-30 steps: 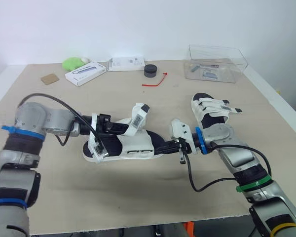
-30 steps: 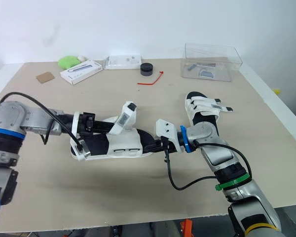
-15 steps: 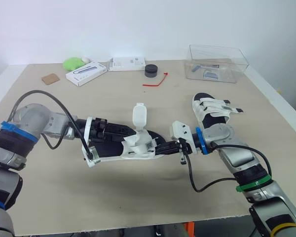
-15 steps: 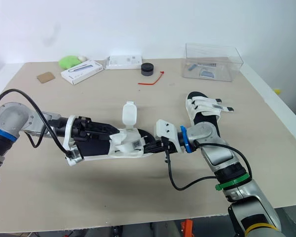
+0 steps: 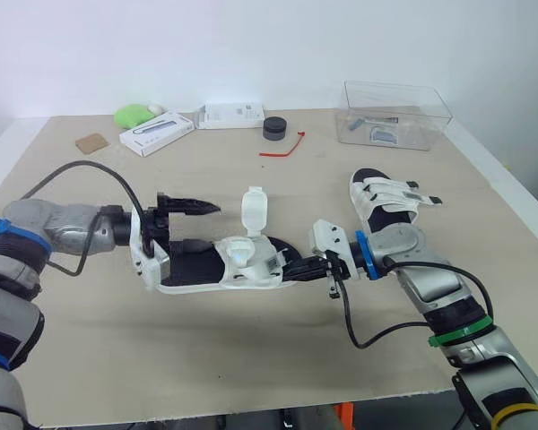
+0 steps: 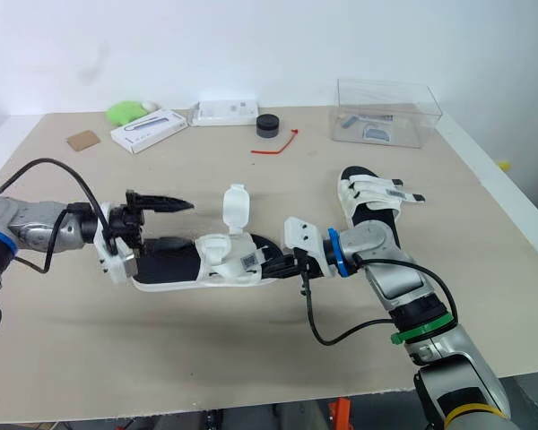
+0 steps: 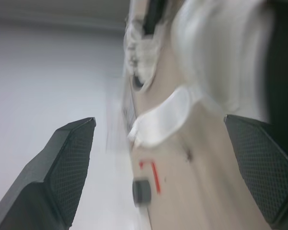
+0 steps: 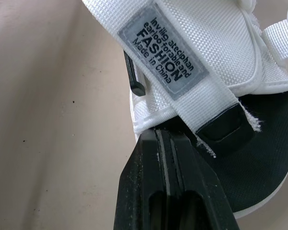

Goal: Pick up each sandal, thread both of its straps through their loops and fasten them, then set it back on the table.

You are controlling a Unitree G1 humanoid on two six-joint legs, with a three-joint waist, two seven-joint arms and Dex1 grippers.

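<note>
A white sandal (image 5: 242,269) with a black footbed lies flat mid-table, one strap (image 5: 252,208) standing up unfastened. My left gripper (image 5: 211,226) hovers open over the sandal's left end, nothing between its fingers; the left wrist view shows the two fingers (image 7: 67,167) wide apart with the blurred strap (image 7: 168,112) beyond them. My right gripper (image 5: 316,266) is shut, its tips touching the sandal's right end beside the labelled strap (image 8: 177,52). A second sandal (image 5: 384,199) lies behind the right arm with its straps folded across.
Along the back of the table stand a clear plastic box (image 5: 393,115), a black round puck (image 5: 273,127), a red tie (image 5: 282,146), two white boxes (image 5: 157,132) (image 5: 233,115), a green object (image 5: 136,115) and a cardboard piece (image 5: 91,142).
My left gripper has opened, let go of the strap and pulled back to the left. The sandal has stayed flat. The right gripper has stayed put.
</note>
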